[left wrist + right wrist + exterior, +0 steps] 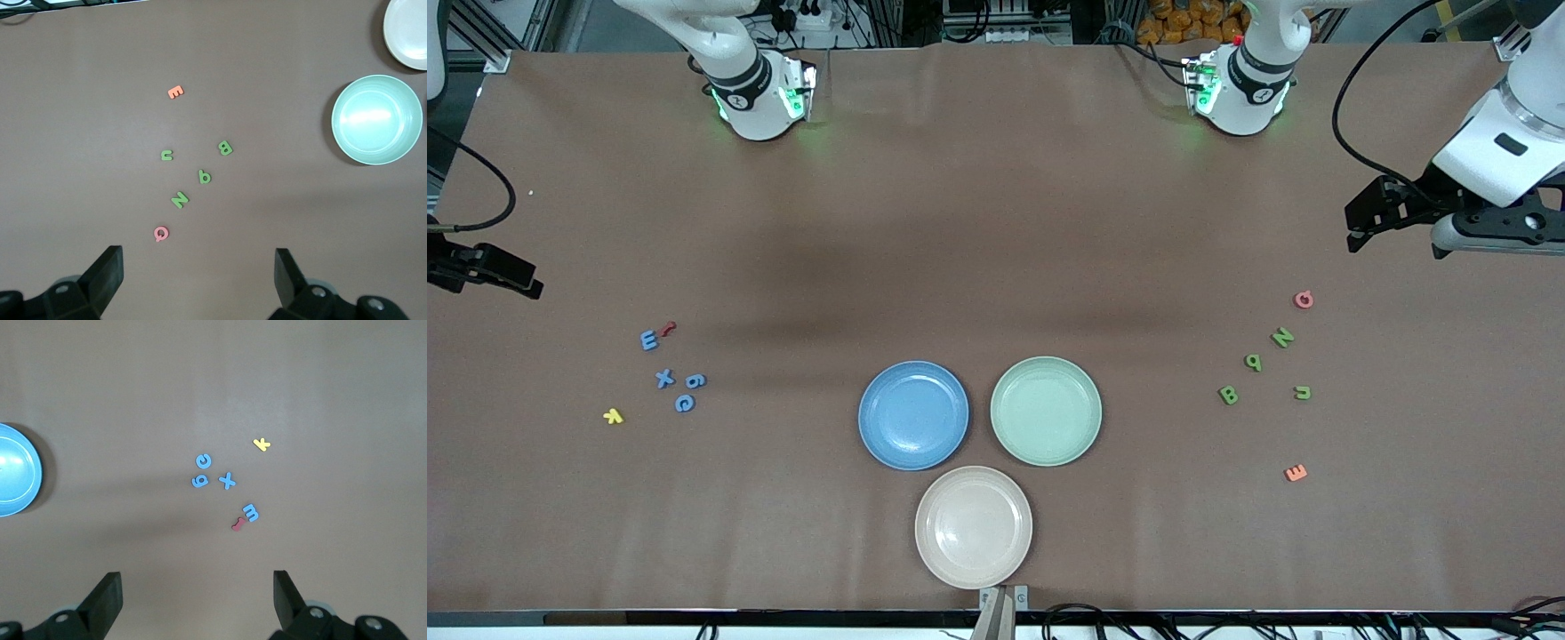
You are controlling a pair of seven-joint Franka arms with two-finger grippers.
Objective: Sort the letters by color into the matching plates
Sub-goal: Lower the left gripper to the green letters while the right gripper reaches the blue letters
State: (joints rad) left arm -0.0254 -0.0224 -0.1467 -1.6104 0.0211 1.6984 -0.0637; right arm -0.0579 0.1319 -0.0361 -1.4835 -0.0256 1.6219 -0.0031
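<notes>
Bench (996, 222): blue plate (913, 414) and pale green plate (1046, 411) side by side, both bare. Four green letters (1254, 362) lie toward the left arm's end, four blue letters (664, 379) toward the right arm's. Left tool (199, 283) and right tool (197, 603), apparently raised, jaws spread, holding nothing.

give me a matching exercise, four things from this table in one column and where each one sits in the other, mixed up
Things
1. round matte blue plate
2. round matte cream plate
3. small chunky pink letter Q
4. small chunky yellow letter

Places
A. nearest the front camera of the three plates
B. beside the pale green plate, toward the right arm's end
C. near the blue letters, at the right arm's end
D. near the green letters, at the left arm's end

Pairs: 1-B, 2-A, 3-D, 4-C
</notes>
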